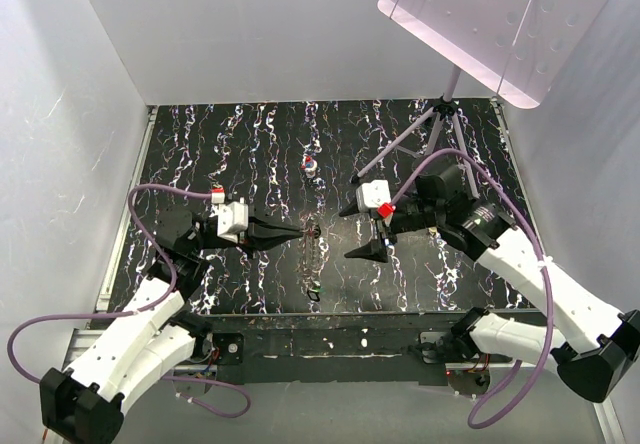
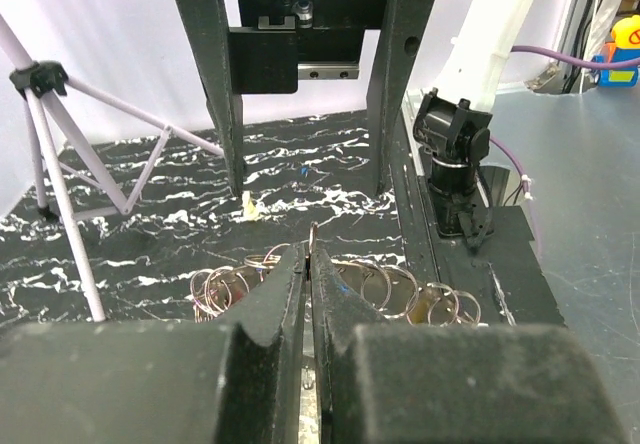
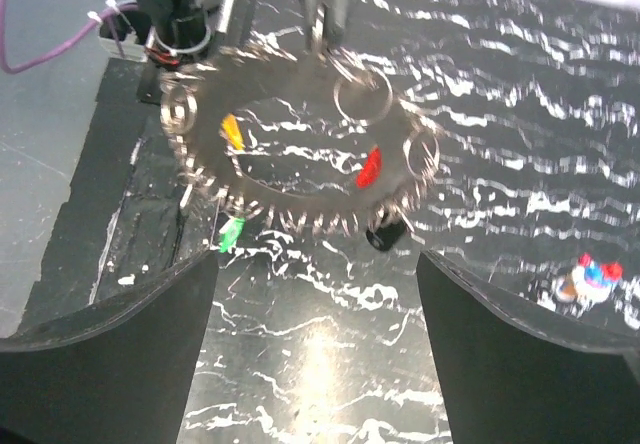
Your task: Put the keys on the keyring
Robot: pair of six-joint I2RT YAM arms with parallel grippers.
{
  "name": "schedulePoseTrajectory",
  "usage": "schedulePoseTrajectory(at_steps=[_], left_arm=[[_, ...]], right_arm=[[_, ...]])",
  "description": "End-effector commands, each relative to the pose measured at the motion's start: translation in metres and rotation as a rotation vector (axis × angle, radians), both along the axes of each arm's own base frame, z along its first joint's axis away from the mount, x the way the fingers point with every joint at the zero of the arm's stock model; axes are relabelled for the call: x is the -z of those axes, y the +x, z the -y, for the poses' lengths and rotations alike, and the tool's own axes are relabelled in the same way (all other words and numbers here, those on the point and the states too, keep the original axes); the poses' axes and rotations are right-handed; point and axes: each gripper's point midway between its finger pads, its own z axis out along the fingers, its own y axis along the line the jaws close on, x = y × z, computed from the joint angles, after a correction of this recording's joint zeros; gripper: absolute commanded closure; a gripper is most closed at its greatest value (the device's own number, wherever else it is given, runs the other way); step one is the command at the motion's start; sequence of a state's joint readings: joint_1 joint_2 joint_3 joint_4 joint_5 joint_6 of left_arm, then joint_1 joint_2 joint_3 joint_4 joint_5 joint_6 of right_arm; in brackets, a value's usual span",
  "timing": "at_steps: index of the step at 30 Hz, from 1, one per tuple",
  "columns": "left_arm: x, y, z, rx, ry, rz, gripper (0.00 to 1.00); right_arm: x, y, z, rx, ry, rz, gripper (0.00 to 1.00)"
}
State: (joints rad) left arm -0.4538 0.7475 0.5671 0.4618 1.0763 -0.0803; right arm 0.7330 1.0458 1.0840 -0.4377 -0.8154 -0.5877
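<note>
My left claw (image 1: 296,236) is pressed together on the thin wire of the keyring (image 3: 290,216), pinching it at its top edge. In my left wrist view the 2 fingers (image 2: 270,299) meet with only that wire between them. The ring hangs from that grip, tilted over the black marbled table (image 1: 200,144); I cannot tell whether its lower edge touches the surface. From above it shows edge-on, a thin line running toward my bases.

Small split rings (image 3: 362,94) and grey keys (image 3: 330,222) fan around the ring, blurred in my right wrist view. 4 capped keys are already on it: a yellow-capped key (image 3: 232,132) on one side, a red-capped key (image 3: 369,167) across from it, a green-capped key (image 3: 231,234) at the lower edge, and a dark-capped key (image 3: 386,234) near the red one.

My right claw (image 1: 360,230) is spread wide, facing the ring and just beside it, touching nothing. Its 2 fingers (image 3: 110,364) frame the ring in its own camera.

A small beige lump (image 2: 248,204) lies on the table beyond the ring. A small red-white-blue object (image 1: 311,165) sits farther back, well apart. A tripod (image 1: 432,124) carrying a pink perforated panel (image 1: 480,24) stands at the far right corner.
</note>
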Motion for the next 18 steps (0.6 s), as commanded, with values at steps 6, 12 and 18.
schedulePoseTrajectory(at_steps=[6,12,18], left_arm=[[0.016,0.027,-0.014,-0.153,0.114,-0.07,1.0],[0.028,0.041,-0.019,-0.168,0.118,-0.085,1.0],[0.032,0.045,-0.023,-0.192,0.13,-0.077,1.0]], right_arm=[[0.066,0.045,0.065,0.315,-0.17,-0.332,0.12],[0.151,0.053,0.129,0.333,-0.478,-0.193,0.13],[0.166,0.071,0.132,0.31,-0.486,-0.337,0.26]])
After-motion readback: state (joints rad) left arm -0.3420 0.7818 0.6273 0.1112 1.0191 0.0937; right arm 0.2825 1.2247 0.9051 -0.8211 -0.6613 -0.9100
